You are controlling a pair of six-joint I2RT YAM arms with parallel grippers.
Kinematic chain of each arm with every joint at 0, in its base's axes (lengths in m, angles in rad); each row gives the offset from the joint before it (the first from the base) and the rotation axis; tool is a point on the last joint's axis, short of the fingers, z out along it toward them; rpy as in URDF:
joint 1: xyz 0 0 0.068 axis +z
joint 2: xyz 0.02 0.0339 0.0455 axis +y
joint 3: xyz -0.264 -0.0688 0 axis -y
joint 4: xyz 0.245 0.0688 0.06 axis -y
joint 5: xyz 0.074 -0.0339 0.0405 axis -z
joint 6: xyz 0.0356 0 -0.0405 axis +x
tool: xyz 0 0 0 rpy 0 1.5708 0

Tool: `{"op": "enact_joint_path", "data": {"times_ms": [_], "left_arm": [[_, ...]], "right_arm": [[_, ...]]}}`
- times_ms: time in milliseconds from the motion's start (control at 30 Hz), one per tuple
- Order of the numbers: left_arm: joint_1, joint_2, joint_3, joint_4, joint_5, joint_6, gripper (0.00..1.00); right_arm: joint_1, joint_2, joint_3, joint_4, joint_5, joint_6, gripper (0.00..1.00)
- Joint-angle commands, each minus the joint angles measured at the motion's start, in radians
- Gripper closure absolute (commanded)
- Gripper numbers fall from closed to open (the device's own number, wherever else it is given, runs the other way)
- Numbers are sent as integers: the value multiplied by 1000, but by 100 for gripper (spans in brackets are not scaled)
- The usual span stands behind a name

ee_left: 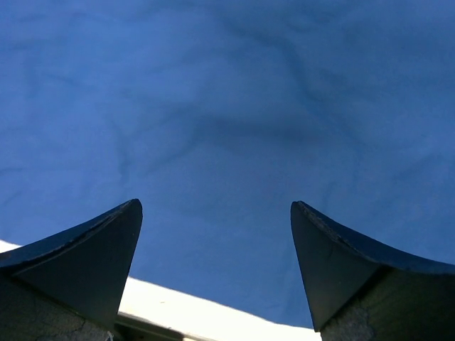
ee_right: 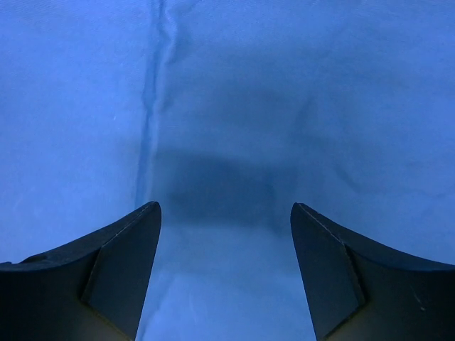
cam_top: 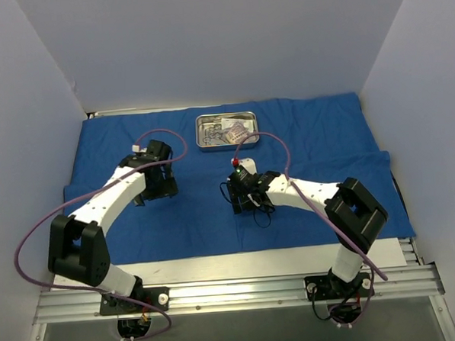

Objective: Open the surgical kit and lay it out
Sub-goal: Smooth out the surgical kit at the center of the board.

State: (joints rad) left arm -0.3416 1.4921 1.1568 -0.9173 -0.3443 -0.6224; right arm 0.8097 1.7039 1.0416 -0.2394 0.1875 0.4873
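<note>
Bases of both arms are bolted to the aluminium rail (cam_top: 234, 292) at the near edge. A bare white strip of table (cam_top: 217, 264) lies just beyond the rail, and the near hem of the blue cloth wrap (cam_top: 317, 135) begins there. The wrap is unfolded and lies flat over most of the table, with shallow creases. One straight fold line is visible in the right wrist view.

The left gripper (cam_top: 159, 182) is positioned over the left-centre portion of the wrap, pointing down. Its fingers (ee_left: 92, 249) stand wide apart with only cloth between them, so the gripper is open and grips nothing. In the left wrist view, the hem of the wrap and the white table strip show between the fingers.

The right gripper (cam_top: 246, 200) is positioned over the centre of the wrap, near the left gripper but apart from it. Its fingers (ee_right: 106, 263) are separated, with only shadowed cloth between them, so this gripper is also open and grips nothing.

The steel tray (cam_top: 199, 132) sits upright on the wrap at the far centre, beyond both grippers. Its contents (cam_top: 233, 130) appear pale and metallic. Individual pieces are too small to tell apart.
</note>
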Motion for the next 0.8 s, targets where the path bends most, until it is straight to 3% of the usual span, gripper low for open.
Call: {"op": "enact_joint_path", "data": {"times_ms": [0, 133, 367, 600, 767], "left_arm": [[-66, 71, 52, 69, -35, -66, 5], [-66, 134, 37, 80, -58, -105, 2], [-65, 177, 9, 195, -38, -76, 1], [-66, 296, 27, 256, -12, -56, 0], [-66, 352, 0, 189, 21, -77, 5]], "right_arm": [[-12, 20, 24, 31, 53, 36, 31], [-46, 11, 31, 22, 75, 49, 31], [-213, -20, -32, 46, 84, 57, 31], [-242, 20, -48, 89, 106, 53, 31], [-238, 42, -100, 74, 67, 85, 32]]}}
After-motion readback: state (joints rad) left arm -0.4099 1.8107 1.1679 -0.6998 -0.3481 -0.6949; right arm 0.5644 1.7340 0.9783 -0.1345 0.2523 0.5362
